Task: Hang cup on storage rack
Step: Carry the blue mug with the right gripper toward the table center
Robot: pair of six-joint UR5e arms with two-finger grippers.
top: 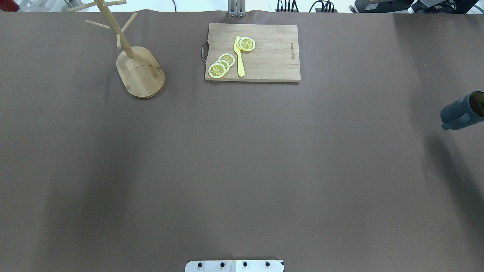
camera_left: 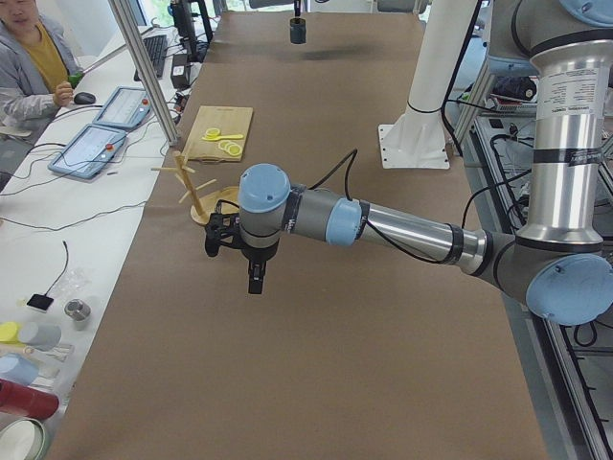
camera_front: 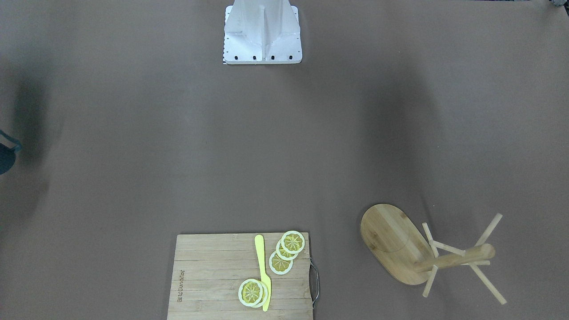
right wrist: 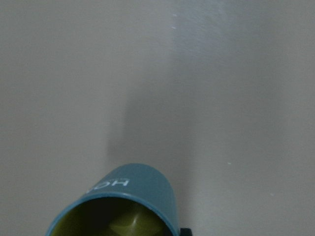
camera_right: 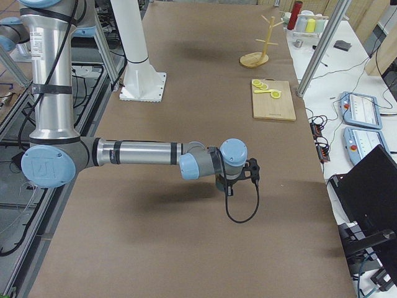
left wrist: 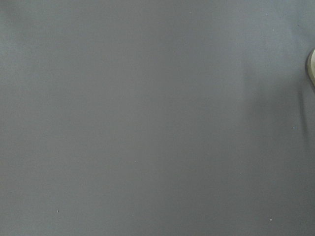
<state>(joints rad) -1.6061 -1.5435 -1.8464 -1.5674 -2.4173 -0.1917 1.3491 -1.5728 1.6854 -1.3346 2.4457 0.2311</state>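
Cup (top: 459, 113) is held up far from storage rack (top: 140, 71), past the cutting board (top: 272, 56) to the rack's right, at the surface (top: 242, 170) edge. Rack pegs (top: 92, 23) bare: hanging not begun. Right claw (camera_right: 227, 188) holds the cup above the table; left claw (camera_left: 254, 281) hangs near the rack. Left claw open or shut unclear, right claw closed on the cup.

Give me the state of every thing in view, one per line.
cup: upright, mouth up, not on the rack.
storage rack: upright, pegs empty.
cutting board: flat on the table.
lemon slices: flat on the board.
yellow knife: flat on the board.
left gripper: over the table; open or shut unclear.
right gripper: closed on the cup.
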